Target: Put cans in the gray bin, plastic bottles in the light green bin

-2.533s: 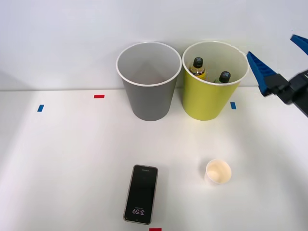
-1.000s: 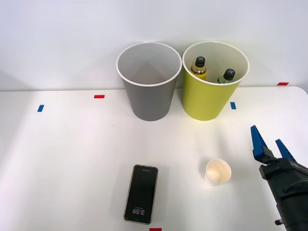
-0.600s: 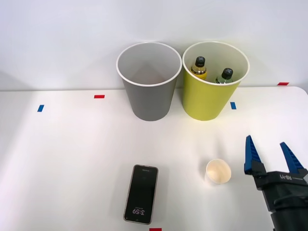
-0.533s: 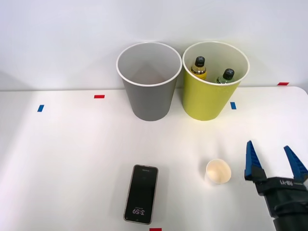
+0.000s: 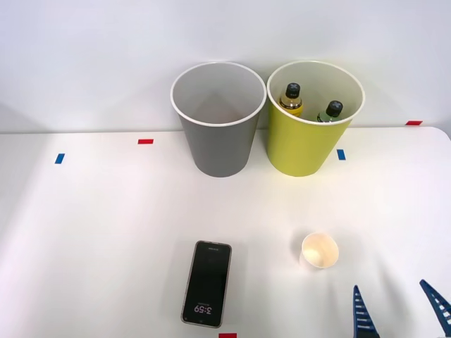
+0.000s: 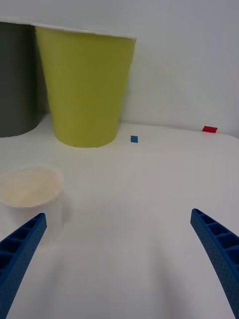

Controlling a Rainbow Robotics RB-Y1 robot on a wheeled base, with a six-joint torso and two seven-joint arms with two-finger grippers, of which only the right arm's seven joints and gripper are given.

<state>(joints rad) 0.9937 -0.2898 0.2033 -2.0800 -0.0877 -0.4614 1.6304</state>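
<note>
The right gripper (image 5: 399,311) is spread wide and empty, low over the table (image 5: 91,232). A white paper cup (image 5: 320,251) stands just beside its left finger (image 6: 20,249); the light green bin (image 5: 310,144) holding both plastic bottles (image 5: 290,98) is seen well beyond.

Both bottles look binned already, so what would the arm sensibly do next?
Probably just stay back and hold off. The plastic bottles already stand inside the light green bin, the gray bin shows no cans, and only a paper cup and a phone remain. The right end effector is open, holding nothing.
</note>
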